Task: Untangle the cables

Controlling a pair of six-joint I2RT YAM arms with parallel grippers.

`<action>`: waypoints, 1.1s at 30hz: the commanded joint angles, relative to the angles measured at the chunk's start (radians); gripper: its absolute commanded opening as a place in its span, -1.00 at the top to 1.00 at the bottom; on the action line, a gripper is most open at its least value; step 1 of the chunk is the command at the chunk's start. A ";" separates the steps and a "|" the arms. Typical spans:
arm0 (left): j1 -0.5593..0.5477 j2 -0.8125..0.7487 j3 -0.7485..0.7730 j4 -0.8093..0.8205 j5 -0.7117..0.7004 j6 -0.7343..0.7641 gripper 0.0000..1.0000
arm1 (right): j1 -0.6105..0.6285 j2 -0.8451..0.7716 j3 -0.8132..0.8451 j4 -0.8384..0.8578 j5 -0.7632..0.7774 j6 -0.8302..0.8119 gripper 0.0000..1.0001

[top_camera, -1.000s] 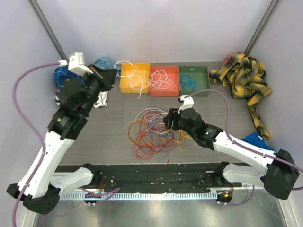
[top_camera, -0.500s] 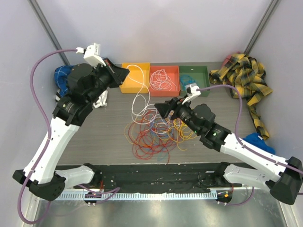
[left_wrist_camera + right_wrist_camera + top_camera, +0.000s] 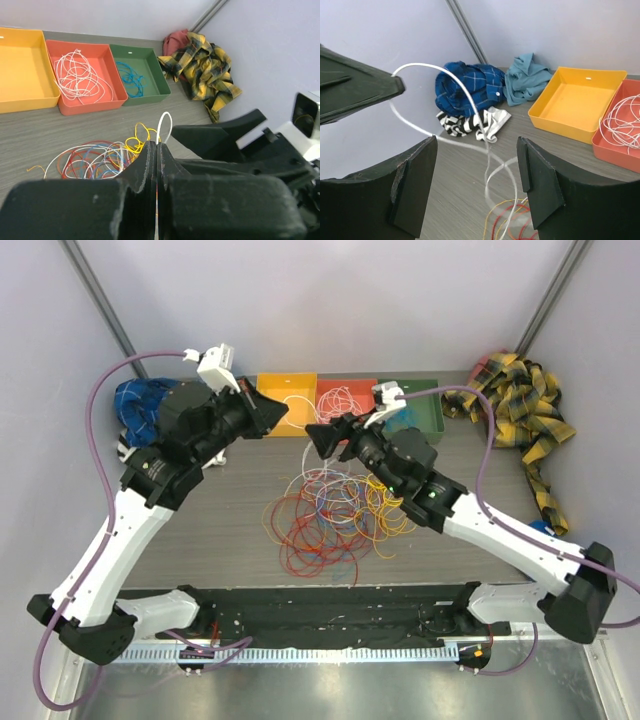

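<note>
Starting at the far left, a heap of blue clothes (image 3: 138, 400) lies at the back corner of the table (image 3: 220, 530). A black-and-white striped cloth (image 3: 470, 122) sits in front of it and a teal cloth (image 3: 526, 75) beside it.

My left pincer (image 3: 280, 412) hangs above the table near the front of the yellow bin (image 3: 292, 388). Its 2 fingers are pressed tight together on a white cable (image 3: 165, 127), and a short loop of that cable stands out past the fingertips. From there the white cable drops toward the tangle of cables (image 3: 325, 520), a loose pile of red, orange, yellow, blue and white strands in the middle of the table.

My right pincer (image 3: 318, 438) is just beside the left one, tip facing tip, and is also held above the table, over the back edge of the pile. Its 2 fingers are spread wide and grip nothing. In the right wrist view the white cable arcs across the gap between them, and I cannot tell whether it touches either finger.

Behind both pincers 3 bins stand in a row along the back. To the right of the yellow bin, the red bin (image 3: 92, 106) holds coiled white cables (image 3: 80, 77). The green bin (image 3: 150, 99) holds a blue cable (image 3: 131, 80). At the far right a yellow and black plaid cloth (image 3: 515, 405) lies bunched against the wall.
</note>
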 commanded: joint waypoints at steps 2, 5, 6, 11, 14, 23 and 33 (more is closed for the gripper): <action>-0.008 -0.028 0.000 0.006 0.018 0.021 1.00 | 0.004 0.095 0.117 -0.004 0.023 -0.044 -0.41; -0.008 -0.037 -0.003 0.000 0.017 0.025 1.00 | 0.002 0.133 0.136 -0.003 0.053 -0.052 -0.16; -0.008 -0.042 -0.001 -0.005 0.017 0.030 1.00 | 0.002 0.139 0.142 -0.010 0.063 -0.052 0.21; -0.008 -0.060 -0.008 -0.017 -0.003 0.044 1.00 | 0.002 0.140 0.134 -0.010 0.102 -0.058 0.84; -0.008 -0.077 -0.034 -0.014 -0.021 0.048 0.99 | 0.001 0.115 0.139 -0.023 0.115 -0.064 0.98; -0.008 -0.112 -0.379 0.073 -0.149 -0.054 -0.99 | 0.002 0.018 0.272 -0.226 0.182 -0.128 0.98; -0.008 -0.252 -0.771 0.537 -0.215 -0.225 -1.00 | 0.002 0.012 0.383 -0.412 0.218 -0.204 0.99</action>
